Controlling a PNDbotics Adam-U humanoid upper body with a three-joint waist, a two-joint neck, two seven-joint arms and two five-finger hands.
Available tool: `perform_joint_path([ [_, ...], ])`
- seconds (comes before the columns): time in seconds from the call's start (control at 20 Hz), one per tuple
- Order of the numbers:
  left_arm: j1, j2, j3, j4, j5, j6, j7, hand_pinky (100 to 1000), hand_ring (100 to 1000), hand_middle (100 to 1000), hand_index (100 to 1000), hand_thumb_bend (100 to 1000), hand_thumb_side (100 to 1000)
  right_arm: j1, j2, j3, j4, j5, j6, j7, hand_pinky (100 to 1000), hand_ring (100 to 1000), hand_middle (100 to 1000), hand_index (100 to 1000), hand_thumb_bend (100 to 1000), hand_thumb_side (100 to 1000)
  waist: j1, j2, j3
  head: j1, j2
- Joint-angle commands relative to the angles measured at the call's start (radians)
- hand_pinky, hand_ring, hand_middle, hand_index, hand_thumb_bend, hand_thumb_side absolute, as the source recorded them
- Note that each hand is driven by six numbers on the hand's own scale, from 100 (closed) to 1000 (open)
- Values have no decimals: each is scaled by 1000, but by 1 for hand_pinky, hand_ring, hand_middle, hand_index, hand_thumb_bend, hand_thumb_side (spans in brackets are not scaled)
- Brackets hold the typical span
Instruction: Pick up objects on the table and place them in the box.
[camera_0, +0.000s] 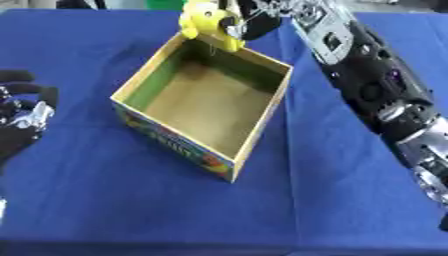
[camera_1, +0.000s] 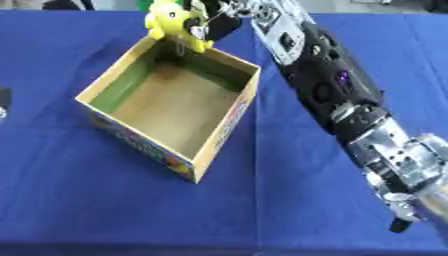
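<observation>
Fingers (camera_0: 252, 26) of the right hand (camera_0: 262, 20) curled around a glossy yellow rounded toy (camera_0: 208, 22), holding it above the far rim of a square, open-topped cardboard box (camera_0: 262, 117). That box sat on a desk (camera_0: 332, 200) draped in smooth blue cloth. Black and silver, the left hand (camera_0: 22, 117) rested with relaxed fingers at the left edge.

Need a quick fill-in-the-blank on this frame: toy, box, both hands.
1. The right hand holds a toy whose colour is ____.
2. The toy hangs over the box's ____ rim.
3. Inside, the box is ____.
4. The left hand rests at the left edge on a cloth coloured ____.

Missing words: yellow; far; empty; blue
</observation>
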Motion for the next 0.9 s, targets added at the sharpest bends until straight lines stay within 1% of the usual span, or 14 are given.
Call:
perform_joint_path([
  [0.05, -15, 7, 9, -20, -2, -2, 2, 500, 646, 612, 641, 411, 100, -12, 5, 14, -10, 31, -13, 28, 503, 400, 147, 236, 100, 100, 4, -18, -2, -2, -12],
  [0.2, -15, 6, 9, -20, -2, -2, 2, 500, 646, 612, 641, 411, 100, -5, 18, 28, -11, 61, -22, 54, 522, 421, 170, 259, 100, 100, 4, -17, -4, -3, -13],
  [0.25, -15, 6, 10, -20, -2, -2, 2, 500, 646, 612, 641, 412, 100, -4, 20, 32, -10, 69, -25, 65, 544, 448, 187, 283, 179, 100, 4, -17, -4, -3, -13],
  [0.3, -14, 6, 10, -20, -2, -2, 2, 500, 646, 612, 641, 412, 100, -2, 22, 38, -8, 80, -28, 83, 565, 476, 222, 320, 100, 100, 4, -17, -5, -3, -13],
  [0.35, -14, 6, 10, -20, -2, -2, 2, 500, 646, 612, 641, 412, 100, -1, 23, 42, -7, 90, -31, 106, 572, 488, 236, 334, 100, 100, 4, -18, -5, -3, -13],
  [0.5, -14, 6, 11, -20, -2, -2, 3, 500, 646, 612, 641, 413, 100, 3, 22, 50, -8, 112, -37, 193, 670, 642, 442, 525, 138, 100, 4, -18, -7, -2, -14],
  [0.55, -13, 7, 11, -20, -2, -2, 4, 500, 646, 612, 641, 413, 100, 4, 20, 49, -11, 114, -38, 220, 679, 660, 468, 552, 161, 100, 4, -18, -8, -1, -14],
  [0.6, -13, 7, 12, -20, -2, -2, 4, 501, 646, 612, 641, 412, 100, 4, 18, 48, -16, 114, -38, 241, 709, 715, 570, 661, 221, 100, 4, -18, -9, -1, -14],
  [0.65, -13, 7, 12, -20, -2, -2, 5, 501, 646, 612, 641, 412, 100, 5, 16, 47, -22, 112, -38, 258, 718, 732, 601, 693, 233, 100, 4, -18, -10, 0, -15],
  [0.7, -13, 7, 12, -20, -2, -2, 5, 501, 646, 612, 641, 413, 100, 6, 13, 45, -28, 109, -38, 272, 740, 766, 705, 764, 270, 100, 4, -18, -12, 0, -15],
  [0.75, -13, 7, 12, -20, -2, -2, 5, 501, 647, 612, 641, 412, 100, 6, 10, 43, -36, 106, -37, 280, 742, 769, 711, 783, 291, 123, 3, -17, -13, 1, -15],
  [0.8, -13, 7, 12, -20, -2, -2, 5, 501, 647, 612, 641, 412, 100, 7, 7, 42, -43, 101, -37, 287, 763, 795, 774, 832, 363, 247, 3, -17, -15, 1, -15],
  [0.85, -13, 7, 13, -20, -2, -2, 5, 501, 647, 612, 641, 412, 100, 8, 3, 40, -50, 95, -36, 291, 770, 804, 794, 846, 393, 285, 3, -17, -16, 2, -15],
  [0.9, -13, 8, 13, -20, -3, -2, 6, 500, 647, 612, 641, 413, 100, 9, 0, 40, -57, 91, -35, 294, 782, 819, 826, 873, 477, 371, 3, -17, -17, 2, -16],
])
